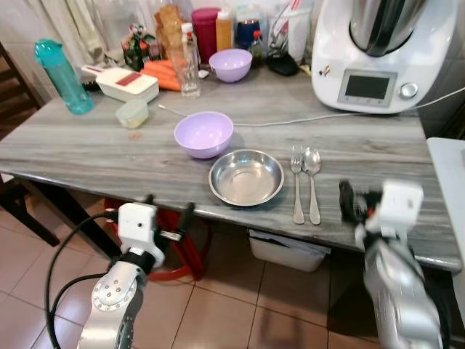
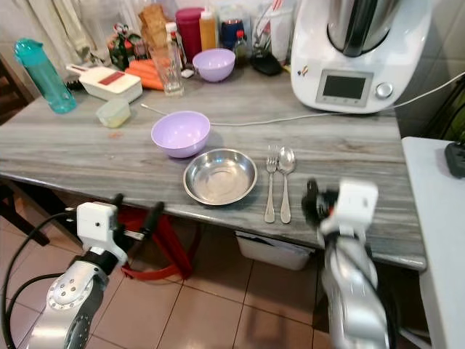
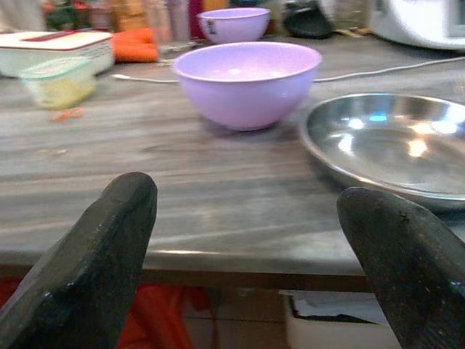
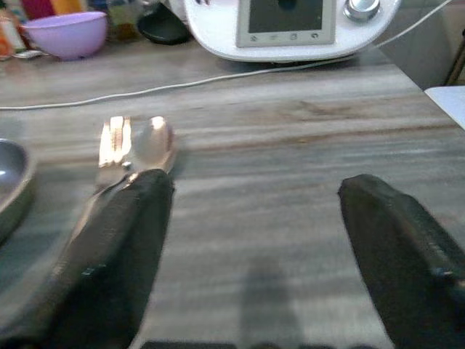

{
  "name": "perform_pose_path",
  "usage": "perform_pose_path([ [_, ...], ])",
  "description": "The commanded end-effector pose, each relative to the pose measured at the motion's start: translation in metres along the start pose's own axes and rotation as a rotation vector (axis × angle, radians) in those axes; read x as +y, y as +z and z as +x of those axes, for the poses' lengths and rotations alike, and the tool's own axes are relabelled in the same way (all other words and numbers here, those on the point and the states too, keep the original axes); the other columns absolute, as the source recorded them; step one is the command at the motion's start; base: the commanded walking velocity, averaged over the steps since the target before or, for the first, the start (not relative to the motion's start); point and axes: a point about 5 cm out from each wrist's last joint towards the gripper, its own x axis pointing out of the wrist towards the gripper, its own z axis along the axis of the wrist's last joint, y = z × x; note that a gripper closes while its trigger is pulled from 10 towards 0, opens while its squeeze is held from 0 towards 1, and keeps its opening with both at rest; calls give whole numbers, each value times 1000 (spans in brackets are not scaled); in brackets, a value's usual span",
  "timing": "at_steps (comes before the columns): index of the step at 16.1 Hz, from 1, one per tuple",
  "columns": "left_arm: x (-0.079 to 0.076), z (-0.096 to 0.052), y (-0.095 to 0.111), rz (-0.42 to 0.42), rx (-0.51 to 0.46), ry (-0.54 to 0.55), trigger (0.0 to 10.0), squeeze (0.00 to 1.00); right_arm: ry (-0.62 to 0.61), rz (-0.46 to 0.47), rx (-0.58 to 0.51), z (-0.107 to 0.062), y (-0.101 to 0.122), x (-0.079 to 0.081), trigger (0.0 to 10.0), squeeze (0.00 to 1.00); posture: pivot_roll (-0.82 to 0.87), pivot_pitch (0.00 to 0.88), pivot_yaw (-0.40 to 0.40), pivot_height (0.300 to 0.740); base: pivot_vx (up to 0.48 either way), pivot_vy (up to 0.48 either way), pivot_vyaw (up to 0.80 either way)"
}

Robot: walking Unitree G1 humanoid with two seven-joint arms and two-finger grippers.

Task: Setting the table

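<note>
1. grey wood-grain table [image 1: 87, 149] fills the middle of the head views, with tiled floor below its near edge.
2. steel plate [image 1: 246, 177] lies near the table's front edge, at the centre of the frame.
3. fork [image 1: 297, 185] and spoon [image 1: 312, 182] lie side by side just right of the plate, handles toward the near edge, heads almost touching.
4. lilac bowl [image 1: 204, 134] stands just beside the plate, to its upper left; in the left wrist view the two rims look nearly touching.
5. a second lilac bowl [image 1: 231, 64] sits at the top centre, among bottles and jars.
6. a white kitchen machine [image 1: 370, 54] takes the upper right, its cord [image 1: 290, 121] trailing across the table behind the plate.
7. a teal bottle [image 1: 63, 76], a white flat box [image 1: 126, 83] and a small tub [image 1: 132, 113] stand at the upper left.
8. left gripper [image 1: 168, 211] hangs at the lower left, just below the table edge, fingers [image 3: 87, 269] spread wide and holding nothing.
9. right gripper [image 4: 251, 247] is at the lower right over the table's front edge, just right of the spoon, fingers released and apart, nothing between them.
</note>
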Motion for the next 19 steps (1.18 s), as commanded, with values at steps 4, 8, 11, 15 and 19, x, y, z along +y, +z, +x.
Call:
perform_pose_path([
  [4,4,6,-2,7,1,79,10000,0,71,-4,-83,-16,11,15,10000,894,-72,0,91,740,0,0,0],
  [8,2,7,-5,5,3,110,10000,0,82,-25,-64,-28,5,13,10000,0,-72,0,86,740,0,0,0],
  [11,-3,6,-7,-8,8,102,10000,0,91,-15,-60,-26,4,13,10000,0,-72,0,80,740,-170,0,-800],
  [15,-2,6,-6,-7,4,113,10000,0,97,-6,-57,-26,4,15,10000,0,-71,0,78,740,-293,0,-128],
  [19,-2,8,-6,-11,0,131,10000,0,77,-6,-48,-25,3,14,10000,0,-72,0,78,740,-331,0,0],
])
